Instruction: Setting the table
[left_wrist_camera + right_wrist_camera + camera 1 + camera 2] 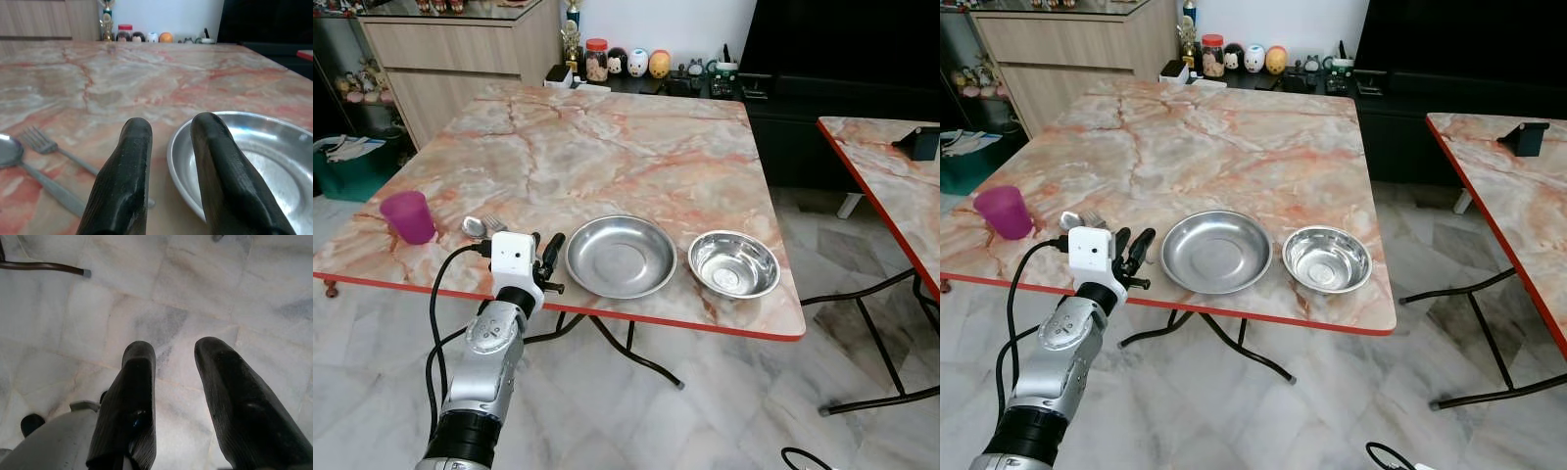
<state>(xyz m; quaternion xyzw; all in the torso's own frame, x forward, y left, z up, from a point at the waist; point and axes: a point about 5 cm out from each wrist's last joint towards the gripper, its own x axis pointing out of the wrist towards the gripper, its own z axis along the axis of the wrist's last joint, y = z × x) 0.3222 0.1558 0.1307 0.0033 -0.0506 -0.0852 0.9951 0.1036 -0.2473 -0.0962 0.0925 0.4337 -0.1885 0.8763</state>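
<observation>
Lower left of the head view, on the marble table [607,147]: we log a purple cup [408,216]. Right of it lie a spoon [473,227] and fork [494,223]. Next, our left gripper [546,257], fingers slightly spread, holding nothing. Centre: steel plate [621,257]. Right of that: steel bowl [733,263]. Our right gripper [173,382] hangs over floor tiles [220,284], fingers parted.

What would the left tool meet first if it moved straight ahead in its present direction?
Probably nothing on the table: the open left tool points across the table, its one finger just left of the plate. The fork lies off to the side.
</observation>
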